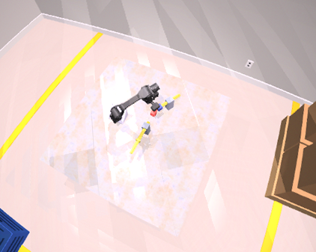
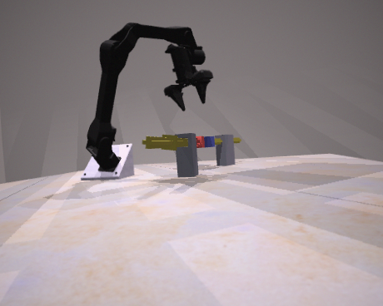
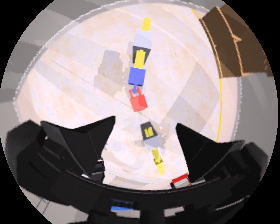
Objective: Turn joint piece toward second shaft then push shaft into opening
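The red square joint piece sits between the two grey blocks, joined by its hinge to the blue coupling just beside it. Beyond that coupling, on the side away from the red piece's opening, the yellow fixed shaft runs through the fixed-shaft block. Across a gap on the other side of the red piece, the sliding-shaft block stands upright on the desk. The yellow second shaft passes into this block, most of its length on the side away from the red piece; its near end is apart from the red piece, outside the opening. The red piece seems turned roughly toward that shaft, though its opening is too small to judge exactly. Above the red piece, the hand hangs clear of the shafts and blocks, its fingers spread wide with nothing between them. The black arm arches up and over toward the red piece from its base.
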### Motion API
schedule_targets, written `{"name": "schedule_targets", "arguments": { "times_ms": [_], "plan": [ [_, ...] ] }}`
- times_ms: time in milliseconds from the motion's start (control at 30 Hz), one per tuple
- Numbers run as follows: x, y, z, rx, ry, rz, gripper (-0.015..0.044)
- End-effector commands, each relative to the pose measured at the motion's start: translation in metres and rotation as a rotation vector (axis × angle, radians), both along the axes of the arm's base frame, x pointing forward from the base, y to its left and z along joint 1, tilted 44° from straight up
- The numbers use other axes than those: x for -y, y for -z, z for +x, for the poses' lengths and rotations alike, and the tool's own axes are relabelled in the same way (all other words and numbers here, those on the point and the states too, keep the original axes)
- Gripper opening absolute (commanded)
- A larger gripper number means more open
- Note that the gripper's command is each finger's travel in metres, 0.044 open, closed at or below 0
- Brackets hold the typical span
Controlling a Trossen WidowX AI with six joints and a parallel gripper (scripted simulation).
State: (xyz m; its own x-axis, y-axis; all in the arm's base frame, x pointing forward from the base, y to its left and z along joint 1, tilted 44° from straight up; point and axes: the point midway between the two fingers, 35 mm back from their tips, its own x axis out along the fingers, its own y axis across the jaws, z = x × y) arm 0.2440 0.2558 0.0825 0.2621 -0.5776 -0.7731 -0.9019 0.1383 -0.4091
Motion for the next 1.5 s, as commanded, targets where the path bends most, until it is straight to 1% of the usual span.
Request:
{"name": "schedule_targets", "arguments": {
  "times_ms": [0,767,1467],
  "plan": [
    [0.005,-0.001,0.002,0.037,0.082,0.037,0.044],
    [0.036,-0.008,0.011,0.377,0.757,0.292,0.044],
    [0.062,-0.013,0.016,0.668,1.401,0.462,0.044]
  ]
}}
